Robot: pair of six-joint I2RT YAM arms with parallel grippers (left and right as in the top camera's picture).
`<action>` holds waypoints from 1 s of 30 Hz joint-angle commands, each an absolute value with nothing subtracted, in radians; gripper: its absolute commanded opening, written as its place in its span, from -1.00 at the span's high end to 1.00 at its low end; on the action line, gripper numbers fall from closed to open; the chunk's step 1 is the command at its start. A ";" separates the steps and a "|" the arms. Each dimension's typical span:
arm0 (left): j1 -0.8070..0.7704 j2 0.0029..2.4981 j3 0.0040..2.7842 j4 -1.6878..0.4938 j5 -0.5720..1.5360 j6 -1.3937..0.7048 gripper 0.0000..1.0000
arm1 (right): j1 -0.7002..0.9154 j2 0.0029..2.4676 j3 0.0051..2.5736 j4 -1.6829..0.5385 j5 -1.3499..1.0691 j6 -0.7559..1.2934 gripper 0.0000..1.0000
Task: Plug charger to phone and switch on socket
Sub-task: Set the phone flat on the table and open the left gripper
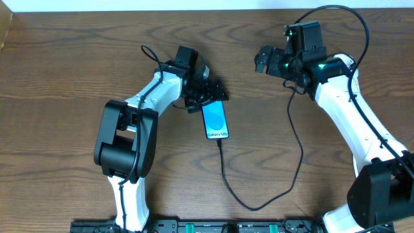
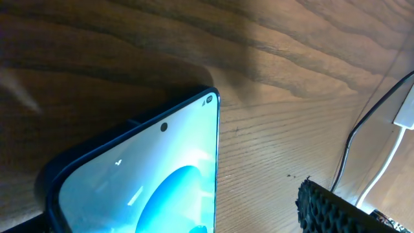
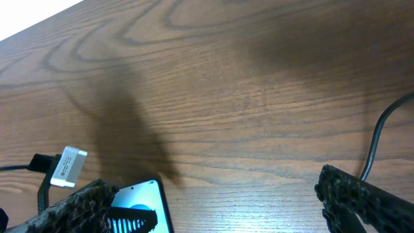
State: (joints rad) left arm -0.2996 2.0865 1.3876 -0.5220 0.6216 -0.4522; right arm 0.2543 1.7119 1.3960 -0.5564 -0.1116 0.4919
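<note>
The phone [image 1: 215, 121] lies flat on the wooden table with its blue screen lit. It also shows in the left wrist view [image 2: 142, 188] and the right wrist view [image 3: 145, 194]. The charger [image 1: 224, 178], a thin black cable, meets the phone's lower end, loops toward the front edge and rises to the right. My left gripper [image 1: 208, 97] is at the phone's upper end and open. One finger [image 2: 330, 210] stands apart from the phone's edge. My right gripper [image 1: 262, 61] is open and empty, to the upper right of the phone. I cannot make out the socket in the overhead view.
A white piece with a thin white cord [image 2: 406, 113] and a black cable [image 2: 349, 145] show at the right edge of the left wrist view. A small white labelled block [image 3: 68, 167] on a black lead is attached to my left gripper. Both arms' white links flank the phone.
</note>
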 commanded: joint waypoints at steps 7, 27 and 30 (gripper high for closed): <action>-0.295 2.164 1.340 -0.534 0.451 -0.447 -0.79 | 0.250 1.694 1.401 -0.553 -0.100 0.481 -0.99; -0.360 2.164 1.340 -0.488 0.450 -0.447 -0.79 | 0.250 1.694 1.401 -0.554 -0.100 0.481 -0.98; -0.360 2.164 1.340 -0.490 0.422 -0.446 -0.79 | 0.250 1.694 1.401 -0.557 -0.100 0.481 -0.99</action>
